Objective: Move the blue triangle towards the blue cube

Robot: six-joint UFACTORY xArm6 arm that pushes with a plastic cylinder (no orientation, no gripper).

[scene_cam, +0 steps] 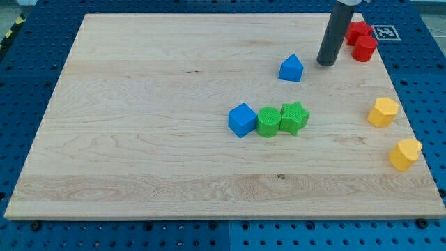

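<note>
The blue triangle lies on the wooden board in the upper right part of the view. The blue cube sits near the board's middle, below and to the left of the triangle. My tip rests on the board just to the right of the blue triangle, a small gap apart from it. The dark rod rises from the tip toward the view's top.
A green cylinder and a green star sit in a row right of the blue cube. Two red blocks lie at the top right, partly behind the rod. A yellow hexagon and a yellow heart lie near the right edge.
</note>
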